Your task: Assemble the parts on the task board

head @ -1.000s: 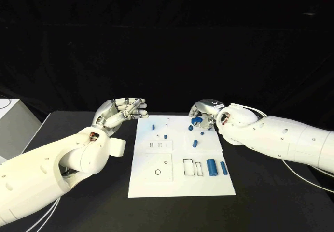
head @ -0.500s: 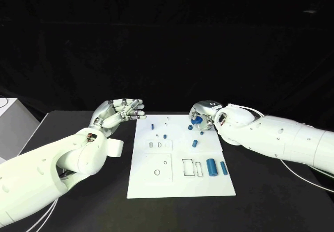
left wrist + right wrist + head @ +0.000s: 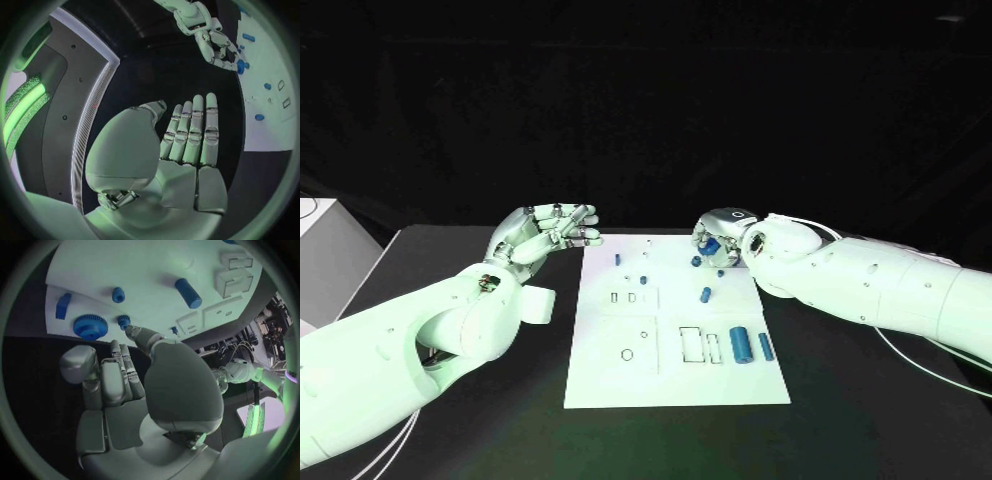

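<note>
- While most parts lie loose on the task board, assembly is judged barely begun.
- Two blue cylinders lie flat near the board's right edge, beside unfilled rectangular slots.
- Right robot hand hovers at the board's far right corner over a blue gear; fingers partly curled, grasping nothing.
- Left robot hand, off the far left corner, is released: fingers straight, palm bare.
</note>
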Available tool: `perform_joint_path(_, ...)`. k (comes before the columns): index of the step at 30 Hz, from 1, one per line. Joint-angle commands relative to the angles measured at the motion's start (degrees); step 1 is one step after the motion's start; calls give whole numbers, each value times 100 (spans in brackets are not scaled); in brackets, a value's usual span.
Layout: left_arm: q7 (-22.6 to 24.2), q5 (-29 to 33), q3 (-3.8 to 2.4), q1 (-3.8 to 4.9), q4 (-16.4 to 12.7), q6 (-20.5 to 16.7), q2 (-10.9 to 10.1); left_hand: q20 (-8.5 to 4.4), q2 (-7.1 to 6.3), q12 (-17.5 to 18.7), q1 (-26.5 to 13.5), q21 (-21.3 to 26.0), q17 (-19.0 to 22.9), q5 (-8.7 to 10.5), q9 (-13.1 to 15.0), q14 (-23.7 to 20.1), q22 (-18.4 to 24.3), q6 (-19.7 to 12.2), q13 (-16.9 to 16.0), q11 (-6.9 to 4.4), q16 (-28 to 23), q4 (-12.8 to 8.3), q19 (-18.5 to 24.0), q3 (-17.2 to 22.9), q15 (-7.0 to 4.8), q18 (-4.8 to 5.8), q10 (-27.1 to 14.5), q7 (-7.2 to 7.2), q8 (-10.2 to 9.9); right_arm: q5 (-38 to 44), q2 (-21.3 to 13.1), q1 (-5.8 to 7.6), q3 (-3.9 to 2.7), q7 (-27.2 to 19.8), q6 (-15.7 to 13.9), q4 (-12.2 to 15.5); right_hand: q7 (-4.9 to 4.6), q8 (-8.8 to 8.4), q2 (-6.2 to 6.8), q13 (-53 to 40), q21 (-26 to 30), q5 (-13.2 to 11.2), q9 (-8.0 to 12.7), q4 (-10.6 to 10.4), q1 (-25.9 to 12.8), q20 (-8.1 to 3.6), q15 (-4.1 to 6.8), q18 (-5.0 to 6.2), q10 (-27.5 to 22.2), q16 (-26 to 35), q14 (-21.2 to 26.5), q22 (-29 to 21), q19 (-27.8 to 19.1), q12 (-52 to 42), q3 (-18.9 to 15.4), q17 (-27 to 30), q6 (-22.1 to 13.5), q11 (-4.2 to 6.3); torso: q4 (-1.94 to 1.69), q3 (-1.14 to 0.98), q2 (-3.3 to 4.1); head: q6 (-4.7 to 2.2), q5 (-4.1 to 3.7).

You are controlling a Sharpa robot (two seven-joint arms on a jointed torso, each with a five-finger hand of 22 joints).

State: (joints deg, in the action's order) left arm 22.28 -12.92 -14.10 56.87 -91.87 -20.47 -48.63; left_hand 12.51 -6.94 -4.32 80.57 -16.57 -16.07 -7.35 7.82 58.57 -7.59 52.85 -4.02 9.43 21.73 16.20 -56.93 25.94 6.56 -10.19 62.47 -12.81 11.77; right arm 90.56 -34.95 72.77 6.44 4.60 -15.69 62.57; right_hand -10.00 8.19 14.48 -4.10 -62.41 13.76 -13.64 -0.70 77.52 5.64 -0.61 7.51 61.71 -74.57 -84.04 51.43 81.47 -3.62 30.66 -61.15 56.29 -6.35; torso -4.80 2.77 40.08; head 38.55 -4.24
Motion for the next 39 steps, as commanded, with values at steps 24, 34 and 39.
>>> perform_joint_path(24, -10, 8, -21, 5, -33, 33, -33, -7, -64, 25, 1, -29, -15, 16, -4, -19, -11, -4, -3, 22, 50, -5, -27, 44, 5, -21, -7, -42, -27, 26, 126, -28, 2, 33, 310, -145, -4, 67, -116, -41, -118, 153, -102, -125, -15, 25, 2, -98, 346, -148, -126, 123, -21, -51, 162, -29, 171, 35, -26, 17, 114, 24, -8)
perform_joint_path(34, -25, 8, -21, 5, -10, 23, -33, -8, -57, 22, 7, -37, -29, 13, -3, -28, -14, 0, -5, 22, 71, -8, -27, 54, 4, -21, -3, -43, -22, -48, 122, -29, 2, -13, 116, -160, 63, 160, -232, -68, -234, 113, -214, -162, 28, -15, 55, -113, 637, -210, -117, 281, -21, -53, 370, -39, 305, 108, -23, 20, 126, 32, -2)
perform_joint_path(39, -40, 8, -21, 5, -6, 15, -31, -8, -57, 22, 7, -37, -29, 13, -3, -28, -14, 0, -5, 22, 71, -8, -27, 54, 4, -21, -3, -43, -22, -62, 127, -29, 2, -26, 18, -156, 98, 217, -296, -92, -310, 80, -278, -127, 88, -42, 87, -126, 778, -234, -117, 384, -6, -62, 460, -41, 370, 149, -24, 20, 135, 22, -9)
